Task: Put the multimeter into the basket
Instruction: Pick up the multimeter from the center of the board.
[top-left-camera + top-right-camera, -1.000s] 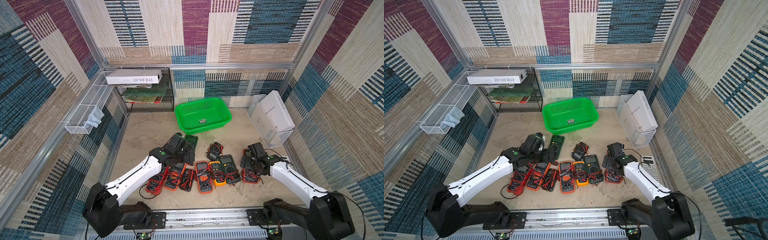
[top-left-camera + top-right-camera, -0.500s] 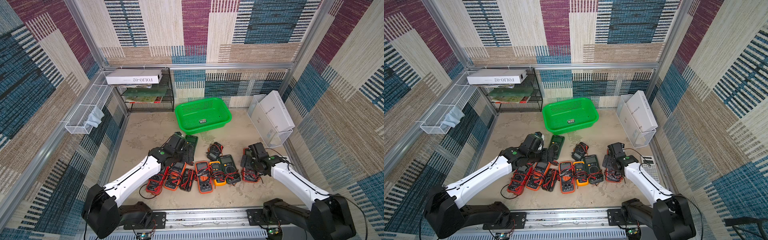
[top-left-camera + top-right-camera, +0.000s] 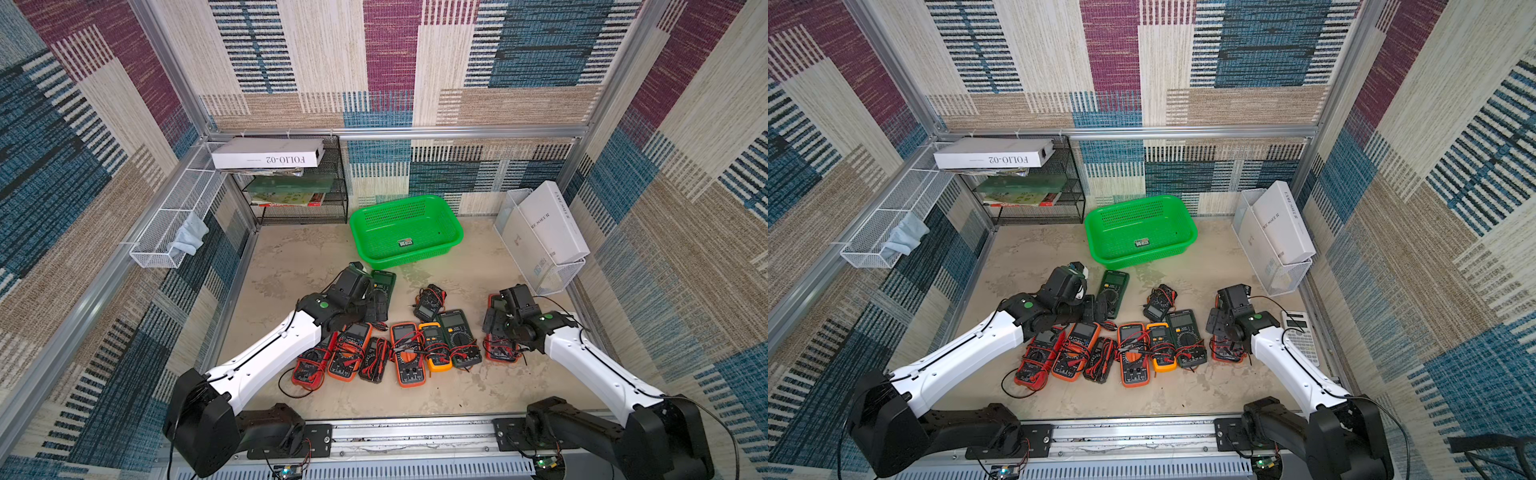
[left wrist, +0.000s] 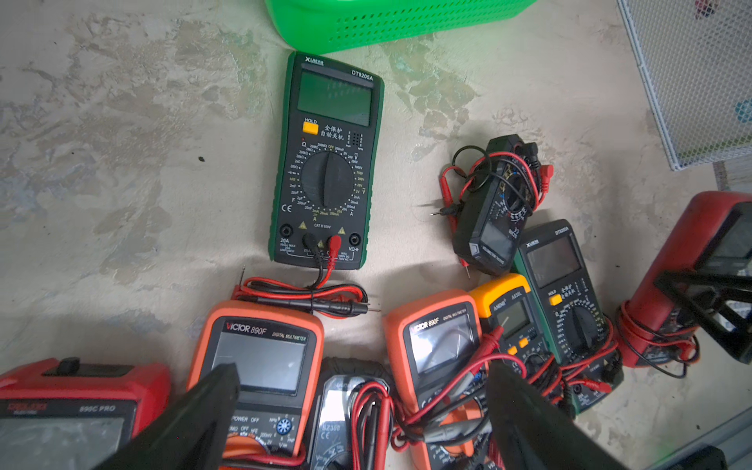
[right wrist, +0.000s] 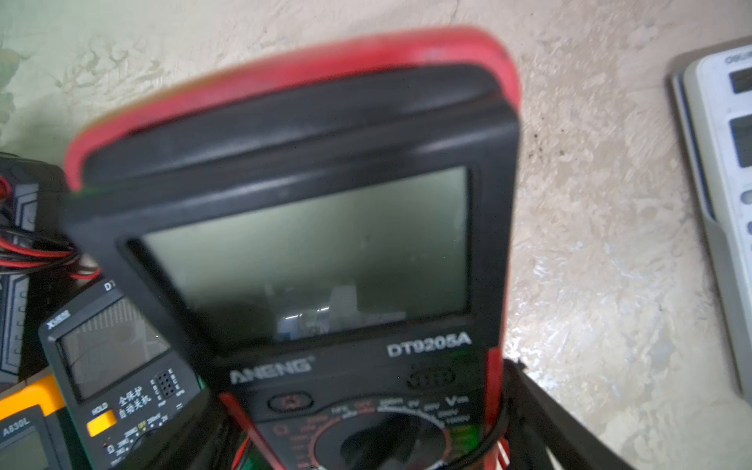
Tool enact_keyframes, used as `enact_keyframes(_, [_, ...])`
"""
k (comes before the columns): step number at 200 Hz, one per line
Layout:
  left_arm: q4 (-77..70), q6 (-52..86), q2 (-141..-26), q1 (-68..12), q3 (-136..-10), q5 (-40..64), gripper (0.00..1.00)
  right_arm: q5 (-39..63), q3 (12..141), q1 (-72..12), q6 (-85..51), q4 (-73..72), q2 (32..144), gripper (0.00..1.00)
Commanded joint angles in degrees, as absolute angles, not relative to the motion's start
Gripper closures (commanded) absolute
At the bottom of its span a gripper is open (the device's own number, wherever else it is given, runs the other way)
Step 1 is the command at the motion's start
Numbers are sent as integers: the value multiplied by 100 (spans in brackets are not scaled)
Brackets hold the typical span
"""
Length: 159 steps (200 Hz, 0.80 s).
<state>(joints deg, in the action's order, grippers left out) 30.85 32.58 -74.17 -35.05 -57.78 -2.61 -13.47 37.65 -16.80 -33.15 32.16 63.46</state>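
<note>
The bright green basket stands at the back middle of the table with only a small label inside. Several multimeters lie in a row in front of it. My right gripper is shut on the red multimeter at the row's right end, jaws on its long sides, screen end tilted up off the table. My left gripper hangs open over the row's left part, above a small black multimeter wrapped in leads. A dark green multimeter lies flat just beyond it, near the basket's wall.
Orange, yellow and green multimeters with tangled red and black leads fill the row. A white calculator lies by the right arm. A white mesh bin with boxes stands back right, a black shelf rack back left.
The right arm has shifted slightly while its gripper stays on the red multimeter. The left arm has hardly moved.
</note>
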Motion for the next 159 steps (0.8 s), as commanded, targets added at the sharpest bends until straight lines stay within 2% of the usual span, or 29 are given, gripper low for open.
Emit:
enact_keyframes(1, [3110,3192,-7383,-3506,-5841,-325,1,-1433,3814,-1664,-3259,3156,6313,35])
enact_keyframes(159, [3131,3209,-7326,-3500,-5898,-341,1,-1380,3841,-1573,-3164,3191,6070,39])
